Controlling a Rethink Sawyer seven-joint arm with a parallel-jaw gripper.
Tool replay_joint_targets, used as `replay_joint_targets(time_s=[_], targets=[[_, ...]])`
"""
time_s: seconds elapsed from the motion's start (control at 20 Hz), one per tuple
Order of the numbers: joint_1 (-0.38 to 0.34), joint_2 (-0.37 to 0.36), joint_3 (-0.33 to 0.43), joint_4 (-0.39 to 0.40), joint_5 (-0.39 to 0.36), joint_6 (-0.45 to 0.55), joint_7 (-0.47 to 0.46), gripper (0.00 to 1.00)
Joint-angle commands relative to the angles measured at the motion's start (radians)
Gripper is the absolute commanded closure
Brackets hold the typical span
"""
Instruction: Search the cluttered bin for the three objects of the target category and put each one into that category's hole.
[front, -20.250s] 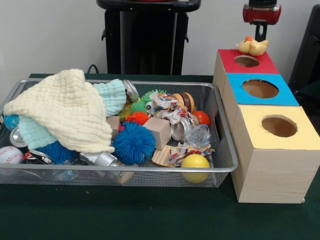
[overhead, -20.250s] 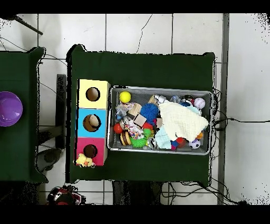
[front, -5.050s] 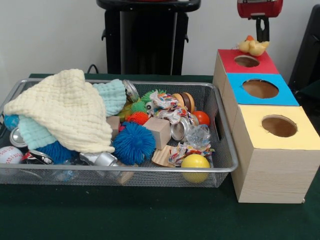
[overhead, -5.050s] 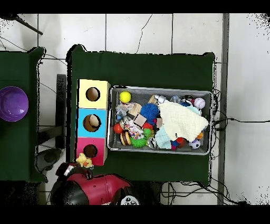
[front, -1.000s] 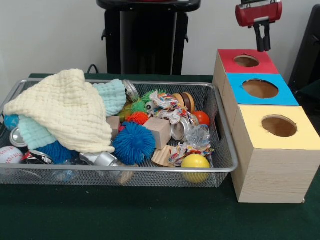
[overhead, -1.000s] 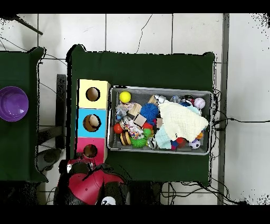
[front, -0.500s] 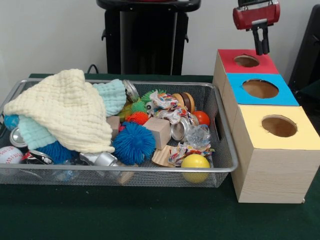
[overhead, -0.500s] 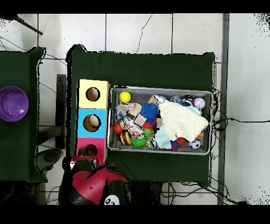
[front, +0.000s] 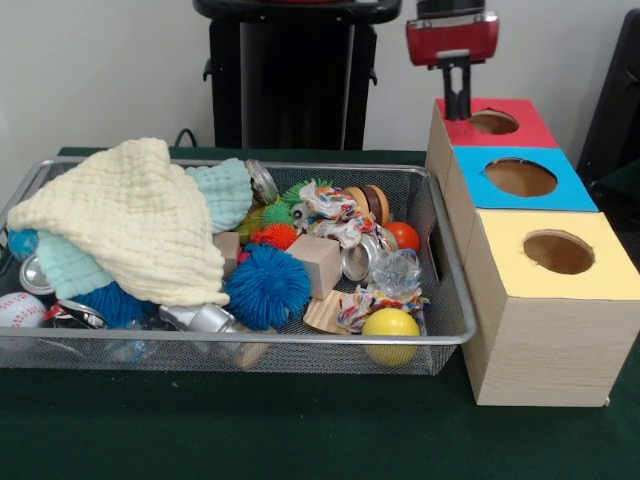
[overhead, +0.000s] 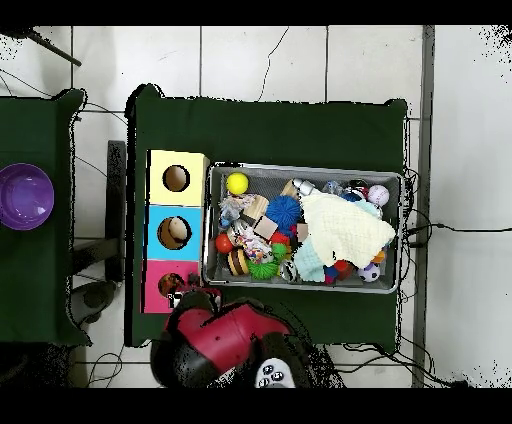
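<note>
Even, soft indoor light fills both views, with no hard shadows. In the front view the wide silver wire-mesh bin (front: 440, 335) shows faint glints along its rounded rim, and the dark green tablecloth (front: 250, 430) reads dull and flat. The pale wall behind looks slightly washed out. Overhead, the white tiled floor (overhead: 300, 60) is bright, while small items look soft and indistinct.

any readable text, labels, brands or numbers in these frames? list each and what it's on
None can be read.
Crushed can in the bin: any print is too blurred to read.
White ball with red stitching: no lettering can be made out.
Red, blue and yellow box tops: plain colour, no labels.
Gripper: no marking visible.
</note>
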Motion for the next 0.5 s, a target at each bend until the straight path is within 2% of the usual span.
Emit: replay_joint_targets(time_s=[0.05, 0.2, 0.5], targets=[[-0.189, -0.028, 0.133, 0.045, -0.125, 0.209, -0.244, 1.00], [-0.207, -0.045, 0.126, 0.042, -0.129, 0.208, -0.192, 1.00], [-0.272, -0.062, 0.189, 0.027, -0.120, 0.270, -0.199, 1.00]])
